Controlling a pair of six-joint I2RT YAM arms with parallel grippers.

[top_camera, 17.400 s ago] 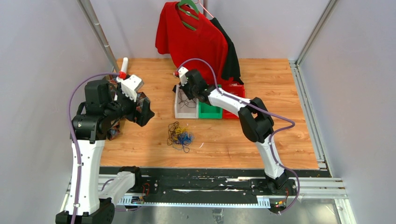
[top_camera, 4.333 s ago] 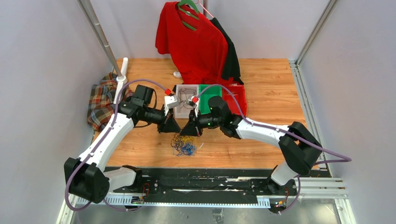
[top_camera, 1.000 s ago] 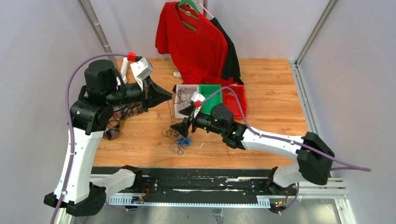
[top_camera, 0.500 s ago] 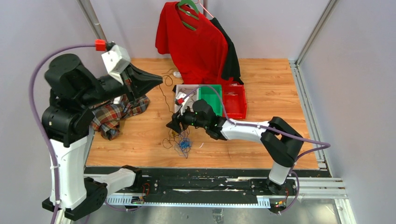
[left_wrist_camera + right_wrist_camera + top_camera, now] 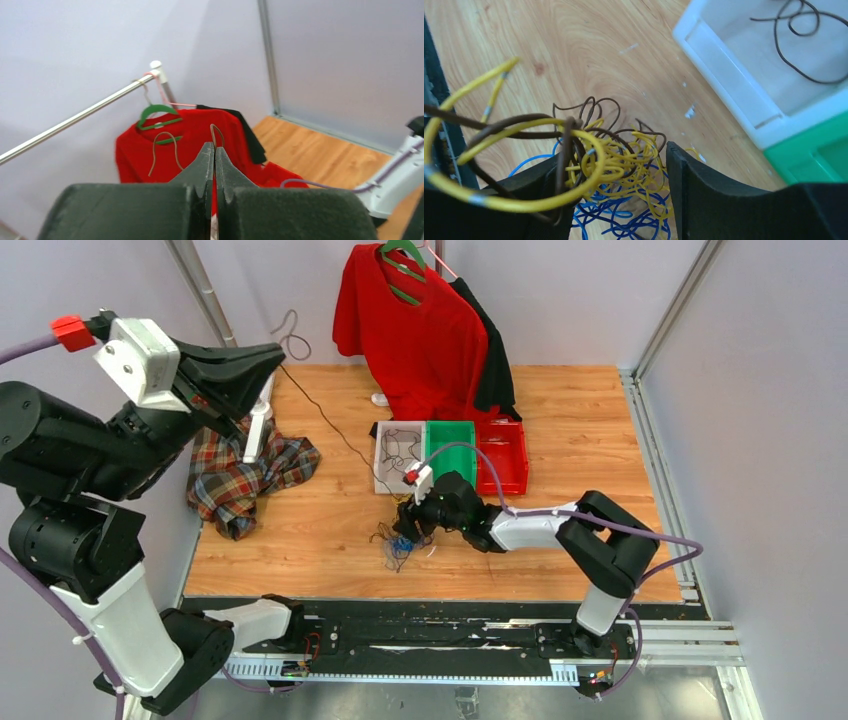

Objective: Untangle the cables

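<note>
The left gripper is pressing its fingers together on a thin brown cable, and the cable's loose end is looping above the fingertips. From the raised gripper the cable is running in a nearly straight slant down over the wooden table toward the tangle of yellow, blue and brown cables, which is lying just in front of the white bin. The right gripper is hanging low over that tangle with its jaws standing apart. The heap is sitting between the fingers, and one yellow loop is lying across the left finger.
</note>
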